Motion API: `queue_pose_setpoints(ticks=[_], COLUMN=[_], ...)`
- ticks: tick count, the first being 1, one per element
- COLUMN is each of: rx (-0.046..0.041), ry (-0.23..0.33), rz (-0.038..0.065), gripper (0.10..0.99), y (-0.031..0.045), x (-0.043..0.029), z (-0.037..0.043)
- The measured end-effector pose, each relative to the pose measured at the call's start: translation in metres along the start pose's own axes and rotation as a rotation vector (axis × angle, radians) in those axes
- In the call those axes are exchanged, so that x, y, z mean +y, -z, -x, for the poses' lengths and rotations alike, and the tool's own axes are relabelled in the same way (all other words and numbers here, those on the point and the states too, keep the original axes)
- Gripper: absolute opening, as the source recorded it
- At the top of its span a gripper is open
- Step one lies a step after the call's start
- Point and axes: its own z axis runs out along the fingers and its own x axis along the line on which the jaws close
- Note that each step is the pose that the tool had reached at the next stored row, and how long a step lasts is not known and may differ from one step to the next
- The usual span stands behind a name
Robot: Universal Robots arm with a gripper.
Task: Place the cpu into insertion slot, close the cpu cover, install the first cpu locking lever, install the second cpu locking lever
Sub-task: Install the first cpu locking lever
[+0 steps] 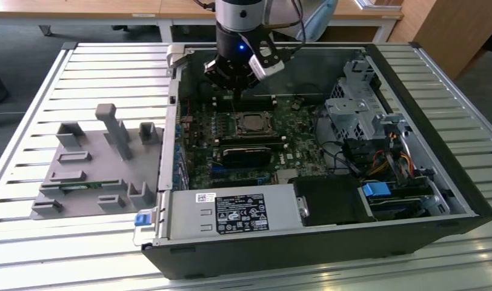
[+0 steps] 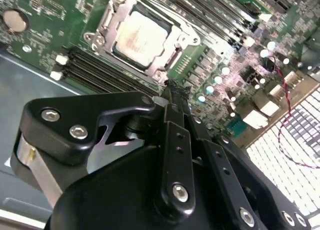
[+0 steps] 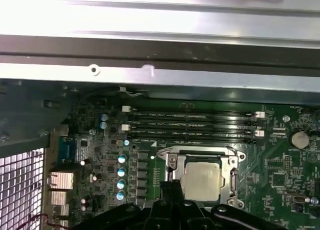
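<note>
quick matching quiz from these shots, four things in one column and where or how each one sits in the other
1 cpu
2 cpu cover
3 gripper
4 grey fixture

a on the slatted table
b lying flat around the cpu
c shut, above the green board
d pale face up, inside the metal frame

Pairs: 1-d, 2-b, 3-c, 4-a

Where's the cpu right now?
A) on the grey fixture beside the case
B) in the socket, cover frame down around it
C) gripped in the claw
B: in the first wrist view the cpu lies flat with the cpu cover framing it, beyond the shut, empty claw.
</note>
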Motion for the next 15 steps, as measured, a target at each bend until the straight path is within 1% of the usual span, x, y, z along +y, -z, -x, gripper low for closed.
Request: queue_pose_setpoints(ticks=[9, 11, 15], rx=[-0.0009, -0.0008, -0.0009], ry=[0.0, 0.0, -0.002], rz=[0.002, 0.001, 0.002], gripper=[0.106, 0.106, 0.106], y=[-0.002, -0.003, -0.0057], x=[0.0005, 0.0018, 0.0072], z=[-0.0179, -0.0189, -0.0197])
